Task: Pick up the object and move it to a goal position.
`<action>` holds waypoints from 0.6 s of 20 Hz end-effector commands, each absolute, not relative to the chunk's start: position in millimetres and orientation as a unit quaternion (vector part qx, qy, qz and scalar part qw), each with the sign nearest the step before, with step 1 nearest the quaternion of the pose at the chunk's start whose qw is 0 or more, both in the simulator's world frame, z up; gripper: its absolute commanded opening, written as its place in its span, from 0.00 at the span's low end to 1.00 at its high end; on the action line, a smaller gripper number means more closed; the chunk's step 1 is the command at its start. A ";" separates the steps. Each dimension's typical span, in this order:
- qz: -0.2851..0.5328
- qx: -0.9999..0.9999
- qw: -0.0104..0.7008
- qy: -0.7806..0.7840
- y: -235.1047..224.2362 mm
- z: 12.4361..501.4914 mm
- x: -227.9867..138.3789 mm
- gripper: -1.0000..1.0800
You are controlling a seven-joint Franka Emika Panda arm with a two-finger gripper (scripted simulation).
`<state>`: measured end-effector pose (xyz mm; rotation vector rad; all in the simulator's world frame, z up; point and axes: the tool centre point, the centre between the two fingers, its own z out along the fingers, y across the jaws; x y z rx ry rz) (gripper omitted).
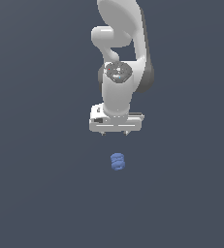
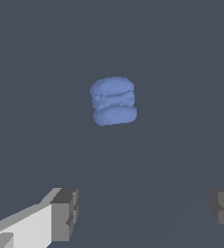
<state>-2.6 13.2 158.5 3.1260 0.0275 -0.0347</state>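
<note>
Nothing lies between the white two-fingered gripper (image 1: 115, 132) and the small matte blue lumpy blob of stacked rounded rings (image 1: 117, 162). The only other thing in the scene is the glossy white jointed robot arm (image 1: 120, 43), which comes down from the top of the exterior view and ends in the wide white gripper body with short finger stubs pointing downward.

The gripper is released: in the wrist view its two grey-padded fingers (image 2: 65, 214) stand far apart at either edge, with bare surface between them and nothing held. The blue blob (image 2: 113, 100) sits in the open beyond the fingers, clear of both pads.

In the exterior view the blob lies just below the gripper, about in line with its middle and apart from it, touching no part of the arm. It looks like two rounded pads, one above the other, with a rough, ridged band between them; the upper pad is slightly lighter, the lower one slightly darker. It is clearly narrower than the gripper body. Whether it rests flat or slightly tilted is hard to tell, though in the wrist view it leans a little to one side.

The plain dark slate-grey surface (image 1: 40, 193) fills both views with no visible edge, texture or wall. A faint diagonal change of tone crosses the wrist view near the far finger.
</note>
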 end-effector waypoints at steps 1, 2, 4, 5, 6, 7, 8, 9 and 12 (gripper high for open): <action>-0.011 1.000 0.008 0.009 13.2 158.5 -2.6 0.96; -0.011 1.000 0.008 0.009 13.6 158.6 -2.3 0.96; -0.009 1.000 0.007 0.010 16.7 159.7 -0.4 0.96; -0.007 1.000 0.006 0.011 19.5 160.6 1.2 0.96; -0.005 1.000 0.005 0.012 23.2 161.9 3.3 0.96; -0.003 1.000 0.004 0.014 27.3 163.5 5.4 0.96; 0.000 1.000 0.003 0.015 30.8 164.9 7.1 0.96; 0.001 1.000 0.002 0.016 33.6 166.2 8.4 0.96; 0.004 1.000 0.000 0.016 37.8 168.6 9.4 0.96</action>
